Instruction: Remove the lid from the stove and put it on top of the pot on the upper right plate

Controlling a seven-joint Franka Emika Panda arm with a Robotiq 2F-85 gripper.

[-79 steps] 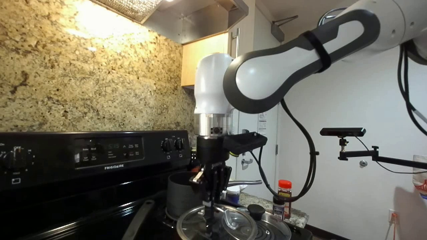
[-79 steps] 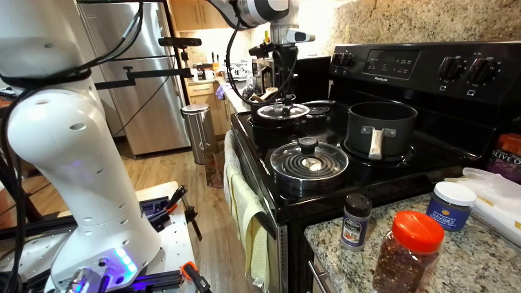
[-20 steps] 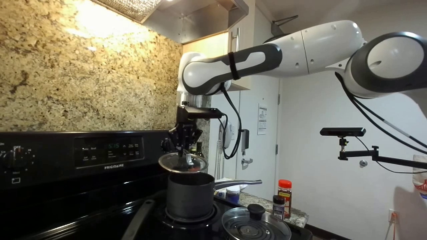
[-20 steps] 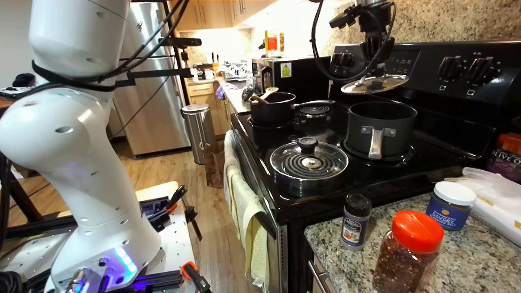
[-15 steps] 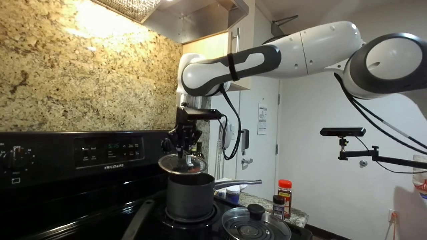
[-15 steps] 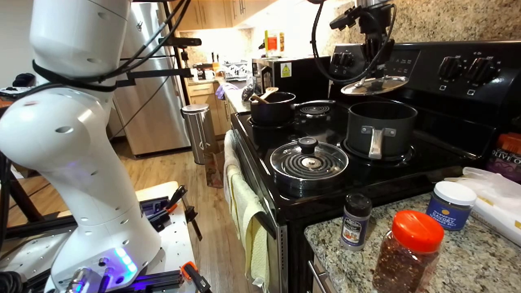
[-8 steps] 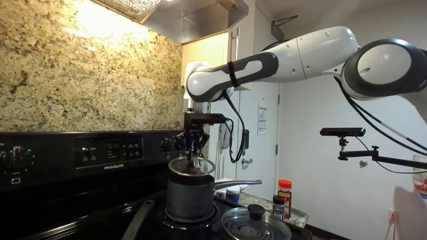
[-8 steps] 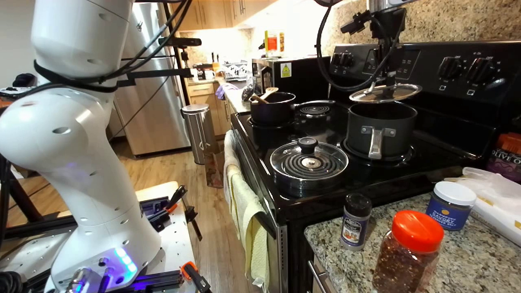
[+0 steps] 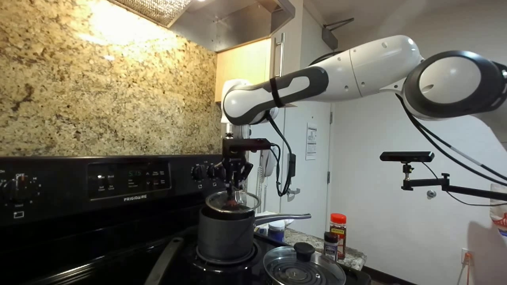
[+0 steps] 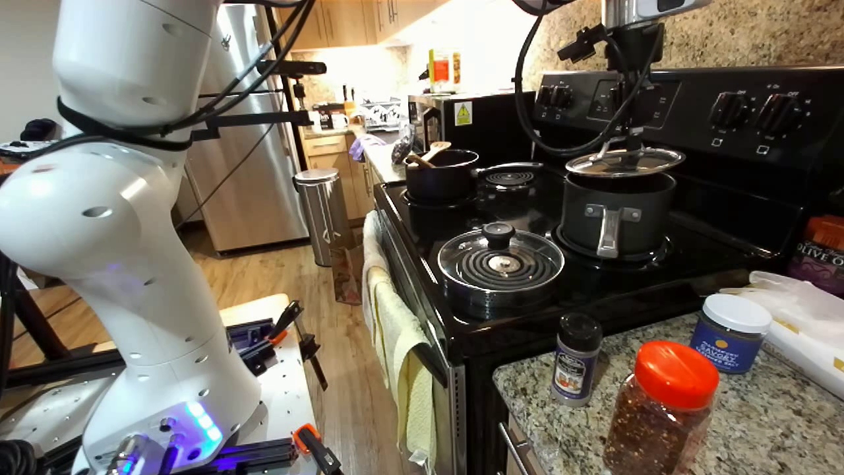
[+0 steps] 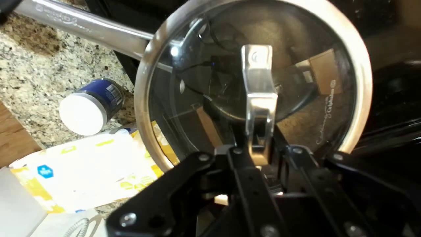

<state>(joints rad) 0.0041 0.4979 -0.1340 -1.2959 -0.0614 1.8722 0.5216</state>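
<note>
The glass lid (image 10: 626, 163) hangs from your Robotiq gripper (image 11: 259, 135), which is clamped on the metal strap handle (image 11: 260, 82). It is over the dark grey saucepan (image 9: 226, 234) on the rear burner (image 9: 225, 261) of the Frigidaire range (image 9: 111, 215), with the pan's dark mouth showing beneath the lid's rim in both exterior views. So the lifting half looks done, and I'd put you at the placing step. In an exterior view the lid sits slightly off toward the saucepan handle (image 9: 297, 216); whether its edge touches the pan on the hidden far side, you can't tell from here. Your next move should be to nudge it central, level it, and lower until the rim seats all round. Only then let go of the strap and rise straight up.
</note>
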